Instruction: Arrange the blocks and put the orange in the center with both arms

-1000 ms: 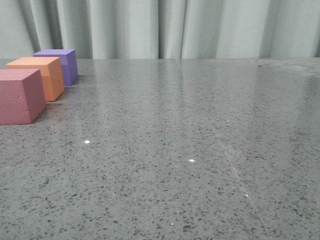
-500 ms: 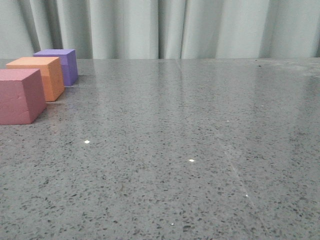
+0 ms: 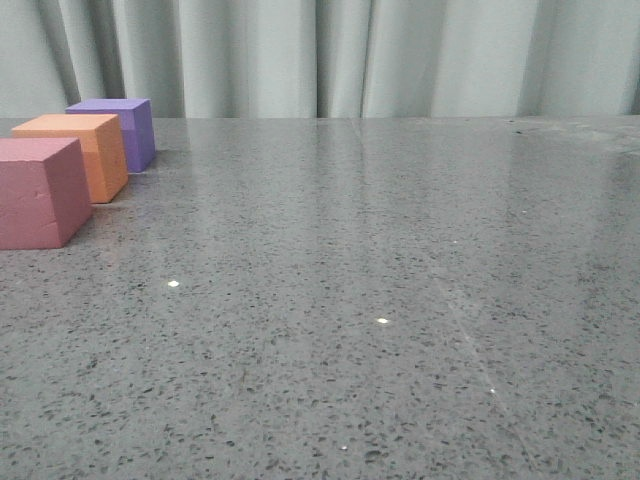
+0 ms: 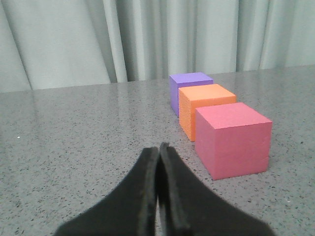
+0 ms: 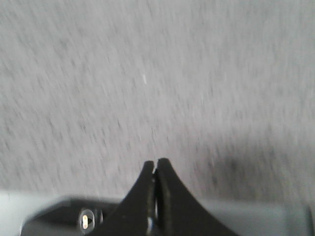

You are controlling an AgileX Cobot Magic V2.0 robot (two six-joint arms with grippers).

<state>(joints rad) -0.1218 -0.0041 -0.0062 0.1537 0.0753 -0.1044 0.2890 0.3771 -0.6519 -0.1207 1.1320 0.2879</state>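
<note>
Where speckled stone table (image 3: 380, 300) gleams, matte orange cube (image 3: 75, 152), square-edged.

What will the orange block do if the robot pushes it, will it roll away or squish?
The orange block has flat faces and sits square on the table, so it would probably slide, not roll. Its matte, foam-like surface suggests it is light and may dent slightly when squeezed. The pink block and purple block sit close, so a push may bump them.
</note>
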